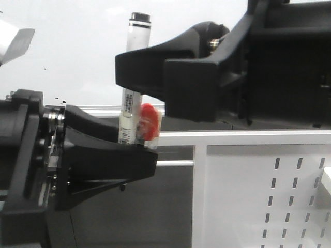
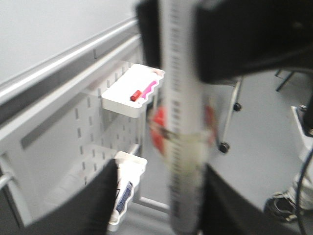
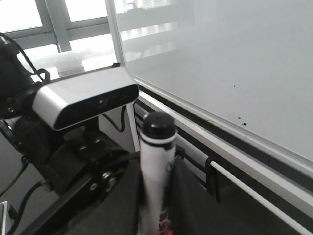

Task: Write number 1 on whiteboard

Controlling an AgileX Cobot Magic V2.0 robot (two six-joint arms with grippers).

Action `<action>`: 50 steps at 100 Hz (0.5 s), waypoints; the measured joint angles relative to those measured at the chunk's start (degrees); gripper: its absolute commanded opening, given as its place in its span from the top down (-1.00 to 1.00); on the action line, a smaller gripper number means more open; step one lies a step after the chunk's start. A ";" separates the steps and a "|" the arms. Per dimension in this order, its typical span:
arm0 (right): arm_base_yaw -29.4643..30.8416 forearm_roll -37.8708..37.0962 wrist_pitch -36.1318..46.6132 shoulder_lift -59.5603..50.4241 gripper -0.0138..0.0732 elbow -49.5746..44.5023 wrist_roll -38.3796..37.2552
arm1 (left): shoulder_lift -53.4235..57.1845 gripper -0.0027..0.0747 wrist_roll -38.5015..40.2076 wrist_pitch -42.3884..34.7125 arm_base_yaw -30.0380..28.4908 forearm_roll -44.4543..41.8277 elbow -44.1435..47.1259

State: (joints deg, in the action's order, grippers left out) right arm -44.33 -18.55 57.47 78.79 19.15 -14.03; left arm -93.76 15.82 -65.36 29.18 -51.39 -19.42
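In front of whiteboard (image 1: pixel 77 46): marker (image 1: pixel 133 77) upright, clamped by right gripper (image 1: pixel 135 64), left gripper (image 1: pixel 135 147) opening. No number 1 visible on board. Recommend steady grip, cap removal before writing.

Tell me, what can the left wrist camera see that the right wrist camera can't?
Only the left wrist view shows the small white tray holding a pink and red pen on the slotted panel. Only the right wrist view shows the whiteboard's tiny dots and a grey camera. Both show the white marker.
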 measured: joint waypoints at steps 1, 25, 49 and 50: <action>0.00 0.00 0.11 0.00 0.84 0.00 0.00 | 0.00 -0.49 0.00 0.00 0.00 0.44 0.00; 0.00 -0.25 1.00 0.00 0.84 0.00 -0.24 | 0.00 -0.58 0.00 0.10 0.00 4.01 0.20; 0.11 -0.25 1.19 0.00 0.84 0.00 -0.36 | 0.00 -0.58 0.00 0.00 -0.81 4.71 4.36; 0.20 -0.25 1.19 0.00 0.84 0.00 -0.36 | 0.00 -0.58 0.00 0.00 -0.85 4.75 4.63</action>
State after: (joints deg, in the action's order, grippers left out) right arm -44.13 -18.80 58.66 78.79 19.15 -14.39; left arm -93.76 15.82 -65.37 28.33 -46.64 -14.79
